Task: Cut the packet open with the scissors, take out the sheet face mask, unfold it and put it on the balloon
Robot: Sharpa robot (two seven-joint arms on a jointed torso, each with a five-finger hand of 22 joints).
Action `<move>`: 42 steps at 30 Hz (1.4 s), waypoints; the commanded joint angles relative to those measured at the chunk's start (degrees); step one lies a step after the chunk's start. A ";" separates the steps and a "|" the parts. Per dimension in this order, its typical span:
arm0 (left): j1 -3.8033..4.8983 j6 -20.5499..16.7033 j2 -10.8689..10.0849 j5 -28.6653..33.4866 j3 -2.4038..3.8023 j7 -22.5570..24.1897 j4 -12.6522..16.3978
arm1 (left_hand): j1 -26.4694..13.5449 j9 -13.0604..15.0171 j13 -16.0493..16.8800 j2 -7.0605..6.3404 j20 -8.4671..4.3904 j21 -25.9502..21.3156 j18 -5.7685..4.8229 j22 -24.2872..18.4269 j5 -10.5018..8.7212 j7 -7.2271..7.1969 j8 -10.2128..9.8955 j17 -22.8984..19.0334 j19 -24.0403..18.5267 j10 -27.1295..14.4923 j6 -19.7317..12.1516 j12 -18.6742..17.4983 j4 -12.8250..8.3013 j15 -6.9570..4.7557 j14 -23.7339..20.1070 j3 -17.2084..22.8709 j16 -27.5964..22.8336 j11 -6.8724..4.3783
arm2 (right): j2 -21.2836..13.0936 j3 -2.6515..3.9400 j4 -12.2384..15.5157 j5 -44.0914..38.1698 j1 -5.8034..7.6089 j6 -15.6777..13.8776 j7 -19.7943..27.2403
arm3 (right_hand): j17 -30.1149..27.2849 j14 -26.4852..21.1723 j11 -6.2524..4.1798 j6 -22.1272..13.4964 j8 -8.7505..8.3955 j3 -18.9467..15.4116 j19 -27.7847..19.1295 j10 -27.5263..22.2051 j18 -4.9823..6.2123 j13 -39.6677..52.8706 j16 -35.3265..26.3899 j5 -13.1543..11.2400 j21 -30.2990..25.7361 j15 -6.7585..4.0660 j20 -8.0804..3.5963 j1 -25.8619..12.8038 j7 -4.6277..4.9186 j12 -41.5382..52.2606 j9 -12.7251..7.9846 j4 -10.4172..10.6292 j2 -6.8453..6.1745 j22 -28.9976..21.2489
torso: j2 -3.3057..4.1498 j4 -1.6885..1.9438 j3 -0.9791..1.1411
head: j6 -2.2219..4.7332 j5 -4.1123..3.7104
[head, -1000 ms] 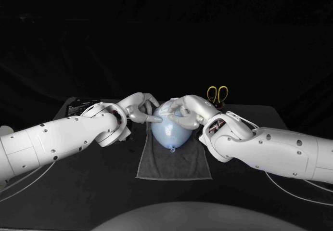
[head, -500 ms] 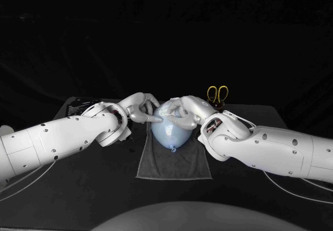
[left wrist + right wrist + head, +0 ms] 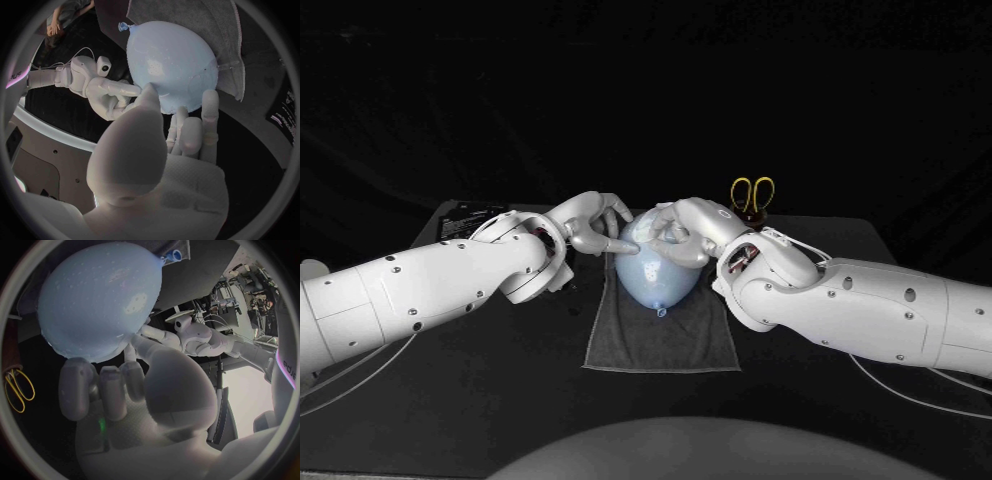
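Head view: balloon (image 3: 655, 272) looks light, squashy, poppable; you should touch round sides softly. Left hand (image 3: 593, 225) spread, tips on balloon; right hand (image 3: 682, 226) curled, hold unclear.

a black table (image 3: 516, 380) takes up the lower half of the head view, its far edge running across the middle of the frame. a grey towel (image 3: 661, 340) lies flat on it at the centre, long side running from the far edge toward the bottom of the frame. a pair of scissors (image 3: 751, 196) with yellow handles stands at the far edge, right of centre, just beyond the towel's upper right corner. a flat dark packet (image 3: 466, 222) with pale print lies at the table's upper left corner, well apart from the towel.
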 commanded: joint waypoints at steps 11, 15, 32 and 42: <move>-0.01 0.65 0.10 -0.23 0.04 -0.11 0.22 | 0.02 0.06 -0.09 0.70 0.15 -0.17 0.91 -0.02 -0.09 4.58 0.58 0.04 0.16 0.17 -0.12 0.59 0.02 0.15 0.42 0.17 0.26 0.15 | -0.32 0.00 0.78 0.19 -0.02 -8.96 3.79 | 15.05 6.88 -2.13 2.12 3.88 2.43 2.64 3.17 -0.03 10.36 0.23 -0.08 3.49 -2.76 -1.93 0.76 -1.75 4.55 2.24 -0.17 3.64 12.34 | -0.01 0.02 0.02 | -0.05 0.04; -0.01 0.70 0.05 -0.23 0.04 -0.16 0.24 | 0.02 0.06 -0.09 0.70 0.15 -0.17 0.91 -0.02 -0.09 4.58 0.58 0.04 0.16 0.17 -0.12 0.59 0.02 0.15 0.42 0.17 0.26 0.15 | -1.00 0.04 1.81 3.31 -0.02 -11.81 6.15 | 15.05 6.88 -2.19 1.98 4.21 2.83 2.74 3.22 -0.09 10.38 0.23 -0.08 3.72 -2.83 -2.02 0.72 -1.79 4.56 2.46 -0.23 3.75 12.41 | -0.01 0.00 0.04 | 0.01 0.16; -0.01 0.71 0.16 -0.18 0.04 -0.16 0.08 | 0.02 0.06 -0.10 0.83 0.15 -0.16 0.91 -0.03 -0.10 4.58 0.74 0.02 0.16 0.25 -0.06 0.69 0.01 0.15 0.42 0.25 0.28 0.14 | -2.75 0.93 2.62 21.03 3.75 -7.72 7.66 | 15.05 6.88 -2.22 1.62 4.69 3.45 2.60 3.17 0.01 10.28 0.23 -0.08 3.27 -2.89 -2.14 0.66 -1.78 4.43 2.78 -0.47 3.73 12.28 | -0.05 0.00 -0.02 | 0.76 0.12; -0.01 -0.79 0.23 0.90 0.04 1.35 0.22 | 0.01 0.03 -0.46 1.84 0.14 -0.19 0.92 -0.09 -0.11 4.43 1.76 -0.89 0.03 0.13 0.81 0.65 -0.09 0.10 -0.10 0.77 0.17 0.04 | -1.64 1.00 -1.27 26.82 6.64 0.83 6.29 | 15.05 6.88 -2.17 1.37 4.86 3.57 2.45 3.08 0.10 10.17 0.23 -0.09 2.83 -2.87 -2.15 0.40 -1.72 4.27 2.91 -0.41 3.70 12.15 | 0.04 0.02 -0.09 | 1.02 0.09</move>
